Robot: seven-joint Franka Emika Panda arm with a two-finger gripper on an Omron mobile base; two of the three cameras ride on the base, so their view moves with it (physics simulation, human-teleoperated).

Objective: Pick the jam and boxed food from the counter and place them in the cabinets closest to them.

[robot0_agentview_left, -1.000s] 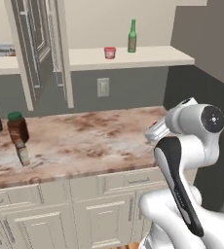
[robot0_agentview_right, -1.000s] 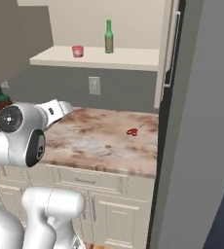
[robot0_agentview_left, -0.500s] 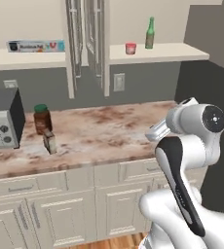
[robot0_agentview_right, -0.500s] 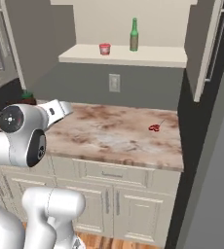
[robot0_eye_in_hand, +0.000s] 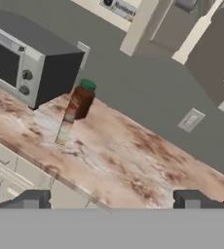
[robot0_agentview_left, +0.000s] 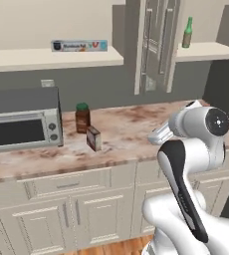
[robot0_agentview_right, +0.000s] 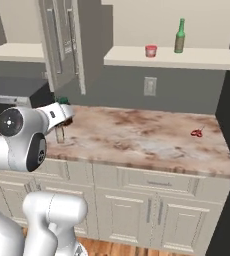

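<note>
The boxed food (robot0_agentview_left: 93, 138) stands upright on the marble counter (robot0_agentview_left: 131, 124), just in front of a brown jar with a green lid (robot0_agentview_left: 82, 117). In the hand view its pale side (robot0_eye_in_hand: 64, 131) faces me, far ahead and to the left of my gripper (robot0_eye_in_hand: 111, 199). The gripper is open, with nothing between its fingertips (robot0_eye_in_hand: 32, 199). It hovers near the counter's front edge. The jam (robot0_agentview_right: 150, 50) is the brown jar; a small red jar sits on the open cabinet's shelf (robot0_agentview_right: 187, 58) beside a green bottle (robot0_agentview_right: 179, 36).
A microwave (robot0_agentview_left: 22, 122) stands on the counter left of the brown jar. Open cabinet doors (robot0_agentview_left: 156, 45) hang above the counter's middle. A long white-and-blue box (robot0_agentview_left: 79, 46) lies on the left shelf. A small red object (robot0_agentview_right: 197, 132) rests at the counter's right end.
The base has driven left, so the whole scene has shifted right and the microwave has come into view. The boxed food and brown jar now stand closer to the middle of the left view. The gripper stays open.
</note>
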